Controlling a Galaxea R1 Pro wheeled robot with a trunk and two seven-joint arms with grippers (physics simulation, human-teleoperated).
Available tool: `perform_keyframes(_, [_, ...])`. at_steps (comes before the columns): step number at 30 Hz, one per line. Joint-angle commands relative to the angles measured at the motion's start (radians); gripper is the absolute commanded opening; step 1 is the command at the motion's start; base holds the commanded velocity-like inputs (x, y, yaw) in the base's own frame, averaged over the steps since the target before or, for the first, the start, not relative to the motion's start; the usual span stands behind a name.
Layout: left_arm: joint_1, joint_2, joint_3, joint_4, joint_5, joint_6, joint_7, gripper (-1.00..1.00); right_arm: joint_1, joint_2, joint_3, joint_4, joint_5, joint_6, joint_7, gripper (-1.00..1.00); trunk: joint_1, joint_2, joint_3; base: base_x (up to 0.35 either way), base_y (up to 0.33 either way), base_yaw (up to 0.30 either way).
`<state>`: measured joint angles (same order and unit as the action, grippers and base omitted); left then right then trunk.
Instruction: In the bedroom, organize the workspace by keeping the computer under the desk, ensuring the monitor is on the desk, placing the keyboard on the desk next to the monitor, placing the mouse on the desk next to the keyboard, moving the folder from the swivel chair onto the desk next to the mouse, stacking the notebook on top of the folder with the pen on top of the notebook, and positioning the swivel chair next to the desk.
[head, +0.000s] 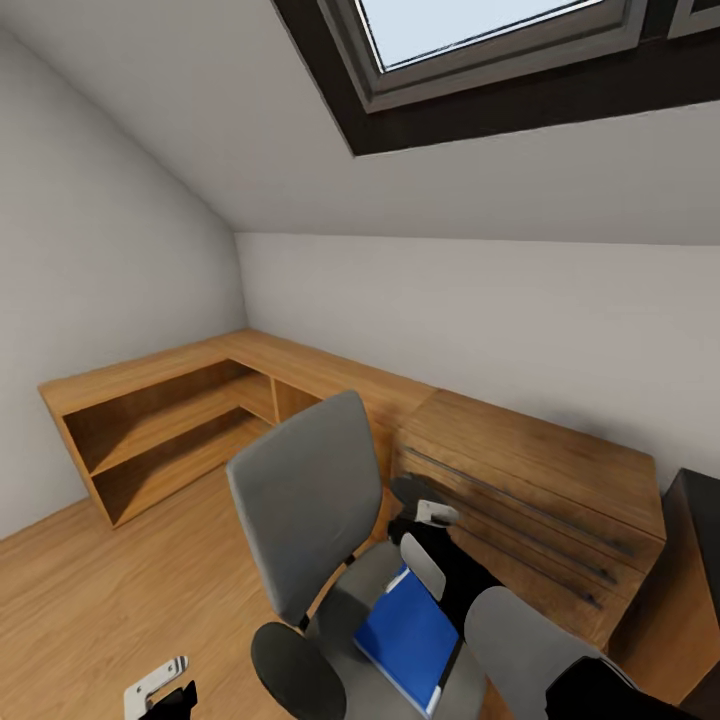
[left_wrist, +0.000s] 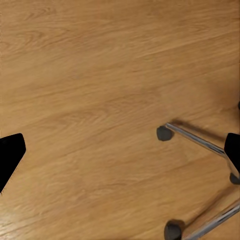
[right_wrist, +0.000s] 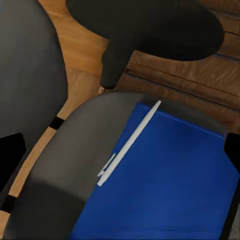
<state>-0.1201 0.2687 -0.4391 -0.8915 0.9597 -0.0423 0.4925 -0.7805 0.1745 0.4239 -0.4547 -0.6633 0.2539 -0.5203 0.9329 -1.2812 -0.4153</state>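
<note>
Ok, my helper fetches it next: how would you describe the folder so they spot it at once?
Find the swivel chair in front of the wooden drawer unit. On its grey seat lies the folder, flat and rectangular. It is bright blue with white page edges, the one vivid colour there.

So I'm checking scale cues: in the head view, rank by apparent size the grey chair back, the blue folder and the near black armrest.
1. Grey padded chair back, clearly largest.
2. Flat bright blue folder on the seat, though the right arm hides part of it.
3. Rounded black armrest, smallest; it sits nearer the camera and is cut by the frame edge, so it is close to the folder.
</note>
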Motion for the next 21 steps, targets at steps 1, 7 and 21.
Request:
perform_keyframes(1, [-0.001, 0.002, -0.006, -0.001, 0.008, -0.004, 0.007, 1.00, -0.001, 0.000, 0.003, 0.000, -0.005, 0.014, -0.008, 1.00, 0.000, -0.001, -0.001, 0.025, 0.078, 0.000])
perform_keyframes(7, [-0.001, 0.001, 0.050, -0.002, 0.005, -0.005, 0.003, 1.00, -0.002, 0.000, -0.002, 0.001, -0.043, 0.103, -0.033, 1.00, 0.000, -0.001, -0.001, 0.005, 0.016, 0.000])
perform_keyframes(21, [-0.001, -0.003, 0.118, -0.028, 0.003, -0.005, 0.006, 1.00, -0.002, 0.000, -0.002, -0.007, -0.039, 0.120, -0.027, 1.00, 0.008, -0.015, -0.007, 0.033, 0.084, 0.000])
